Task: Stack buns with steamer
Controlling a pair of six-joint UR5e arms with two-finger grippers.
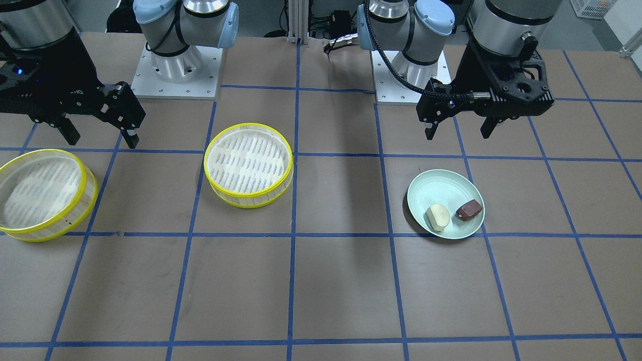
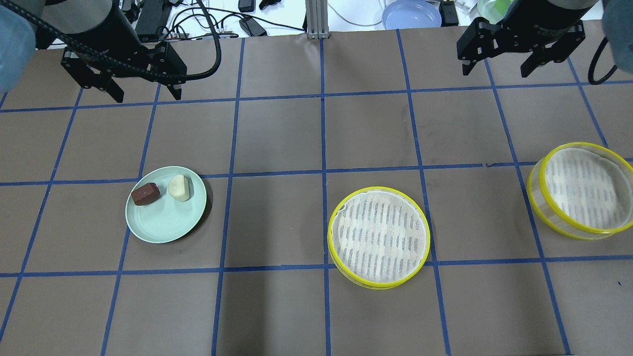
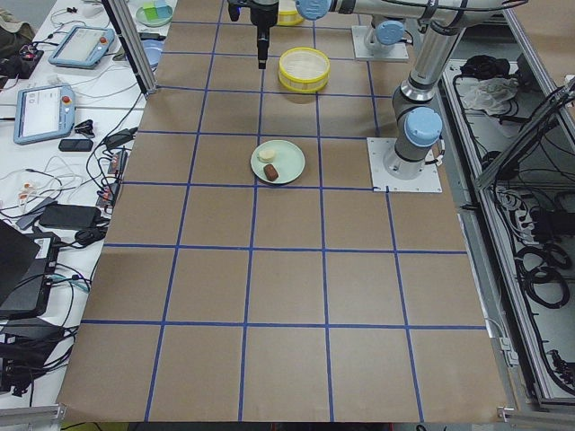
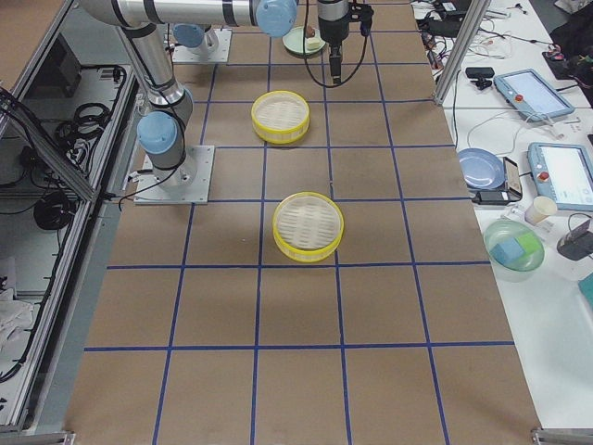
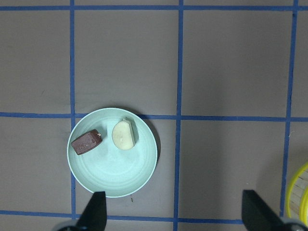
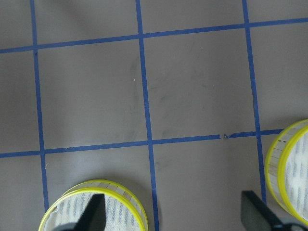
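Observation:
A cream-yellow bun (image 2: 179, 188) and a reddish-brown blocky bun (image 2: 145, 194) lie side by side on a pale green plate (image 2: 163, 222) at the table's left. My left gripper (image 2: 147, 95) is open and empty, high above and behind the plate; its wrist view shows both buns (image 5: 123, 134) (image 5: 86, 142). One yellow-rimmed steamer tray (image 2: 379, 237) sits empty right of centre. A second steamer tray (image 2: 583, 190) sits empty at the far right. My right gripper (image 2: 495, 70) is open and empty, hovering behind and between the two trays.
Blue tape lines grid the brown table. The two arm bases (image 1: 176, 75) (image 1: 409, 75) stand at the robot's edge. A blue plate (image 2: 411, 14) and cables lie beyond the far edge.

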